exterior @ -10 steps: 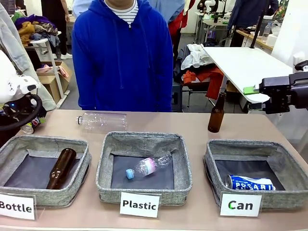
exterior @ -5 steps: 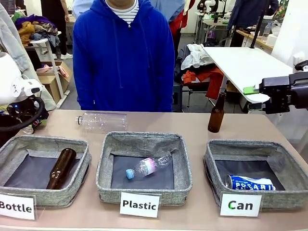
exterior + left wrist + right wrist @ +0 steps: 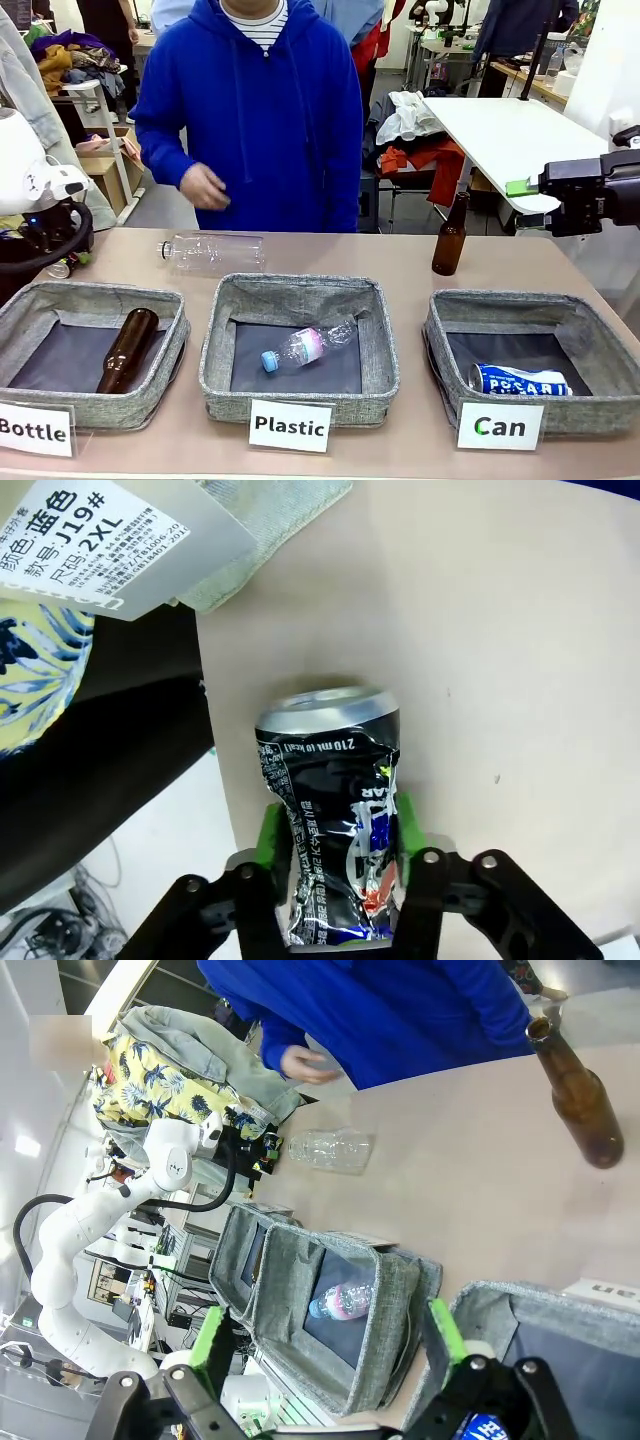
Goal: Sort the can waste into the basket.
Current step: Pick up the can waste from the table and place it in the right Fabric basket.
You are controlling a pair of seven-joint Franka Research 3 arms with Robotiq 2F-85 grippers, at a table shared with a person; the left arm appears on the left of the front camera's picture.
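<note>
Left end effector (image 3: 335, 828) clenched on the crushed dark can (image 3: 328, 765)!
It sits at the table (image 3: 520, 680) edge; right end effector (image 3: 527, 203) gapes open; blue POCARI can (image 3: 520, 380) lies in the "Can" basket (image 3: 440, 335).

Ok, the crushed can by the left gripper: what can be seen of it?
The crushed can seems thin metal, dark with white print and blue and red patches, silver top rim facing away from the wrist camera. Its wall is dented and creased. It lies on the beige table near its edge, and the left gripper is shut on it, green pads pressing both sides.
</note>
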